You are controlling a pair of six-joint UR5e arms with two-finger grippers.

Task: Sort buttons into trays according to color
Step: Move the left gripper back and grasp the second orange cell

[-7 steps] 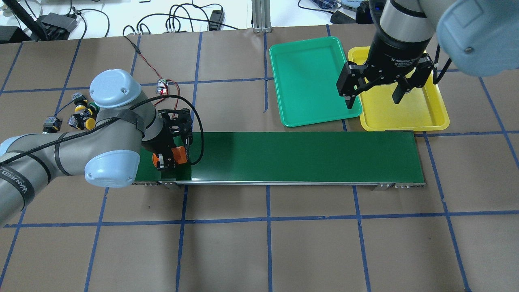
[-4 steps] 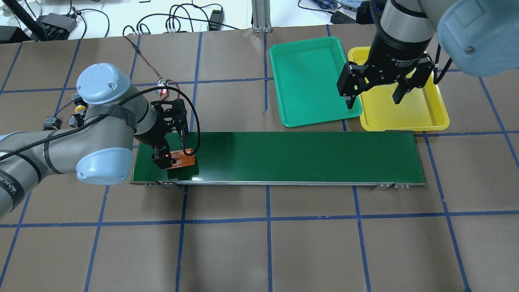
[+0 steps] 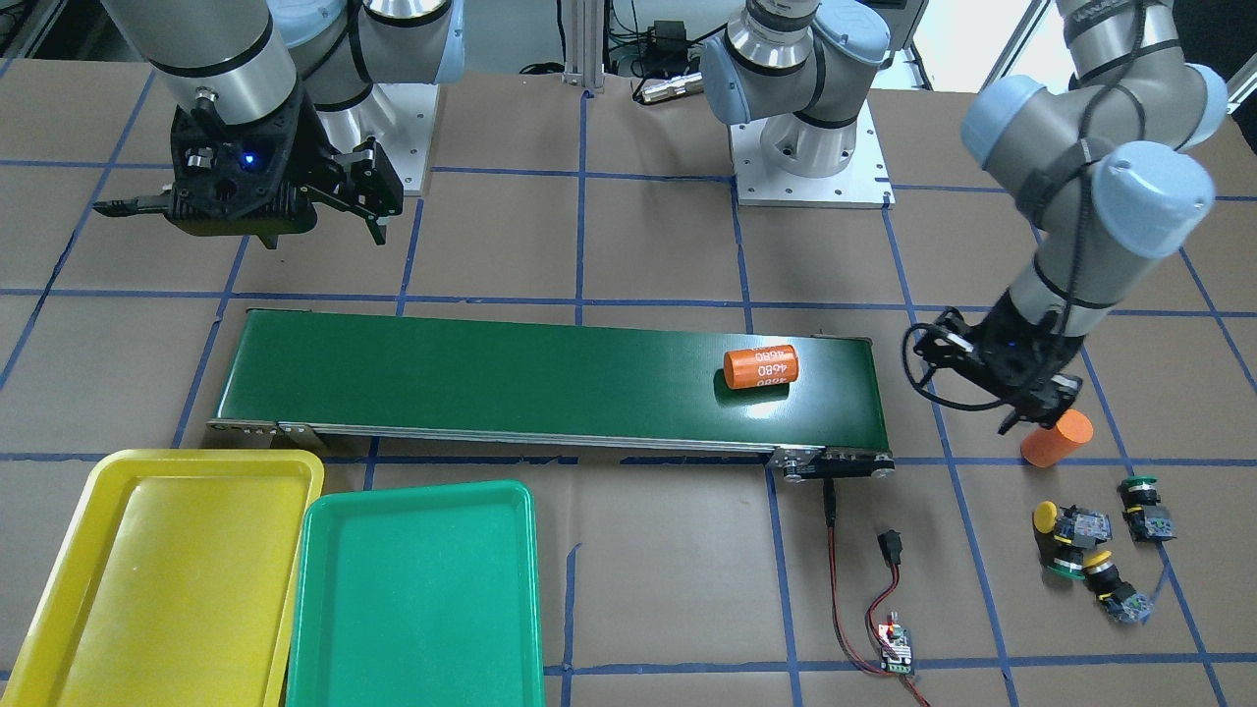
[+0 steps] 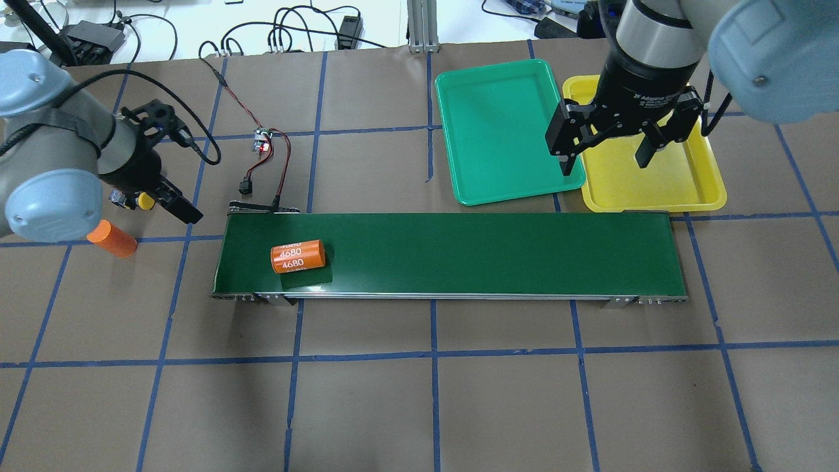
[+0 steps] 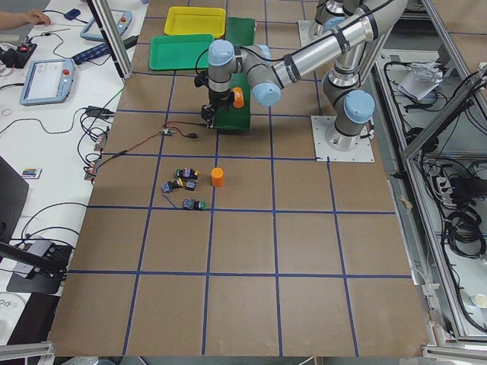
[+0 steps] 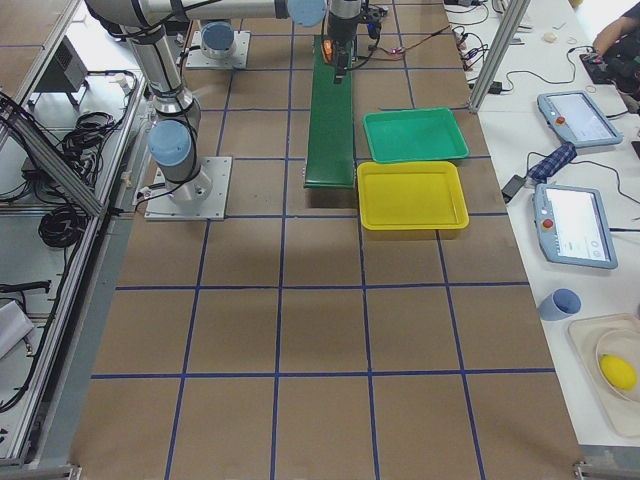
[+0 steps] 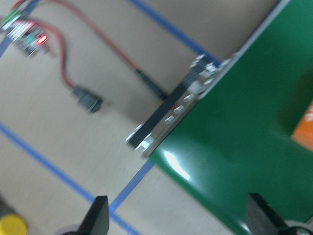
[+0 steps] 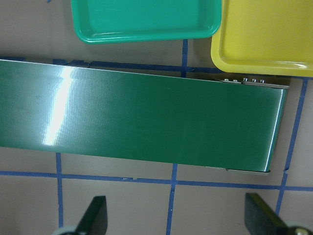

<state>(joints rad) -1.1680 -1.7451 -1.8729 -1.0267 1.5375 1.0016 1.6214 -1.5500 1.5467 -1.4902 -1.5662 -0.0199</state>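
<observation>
Several buttons [image 3: 1080, 528] with yellow and green caps lie in a cluster on the brown table past the belt's left end. In the overhead view only one yellow cap [image 4: 145, 201] shows beside my left arm. My left gripper [image 4: 174, 200] is open and empty, above the table between the buttons and the belt's end; its wrist view [image 7: 178, 223] shows nothing between the fingers. The green tray [image 4: 498, 131] and the yellow tray [image 4: 655, 187] lie side by side behind the belt's right half, both empty. My right gripper [image 4: 603, 160] hangs open and empty over the belt's right part.
A long dark-green conveyor belt [image 4: 491, 252] crosses the middle. An orange cylinder marked 4680 [image 4: 298, 255] lies on its left part. A second orange cylinder [image 4: 113, 238] stands on the table near the buttons. A small circuit board with red wires [image 4: 262, 139] lies behind the belt's left end.
My left gripper opened, left the orange cylinder lying on the belt, and moved left off the belt toward the buttons. The right arm has not moved.
</observation>
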